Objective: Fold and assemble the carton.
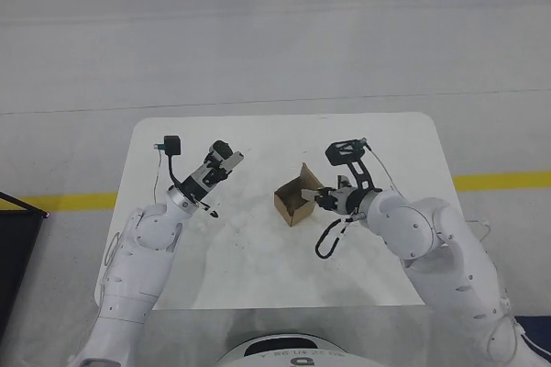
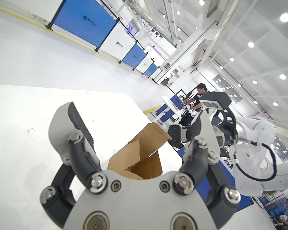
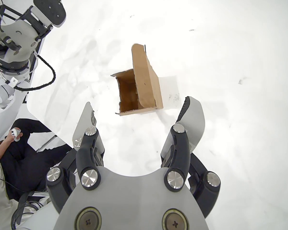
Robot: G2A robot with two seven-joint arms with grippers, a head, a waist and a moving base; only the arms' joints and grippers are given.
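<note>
A small brown carton (image 1: pixel 292 206) stands on the white table (image 1: pixel 257 266), open, with one flap raised. In the right wrist view the carton (image 3: pixel 146 84) lies just ahead of my open right gripper (image 3: pixel 139 111), which holds nothing. From above, the right gripper (image 1: pixel 312 195) is close against the carton's right side; I cannot tell whether it touches. My left gripper (image 1: pixel 225 161) hovers open and empty well to the carton's left. The left wrist view has the carton (image 2: pixel 144 154) beyond the open left gripper (image 2: pixel 135 113), with a right fingertip (image 2: pixel 176 134) beside the flap.
The table's rounded far edge (image 1: pixel 284 117) and near edge (image 1: pixel 257 307) border bare white surface on every side of the carton. Grey floor with a yellow line (image 1: pixel 73 200) lies beyond.
</note>
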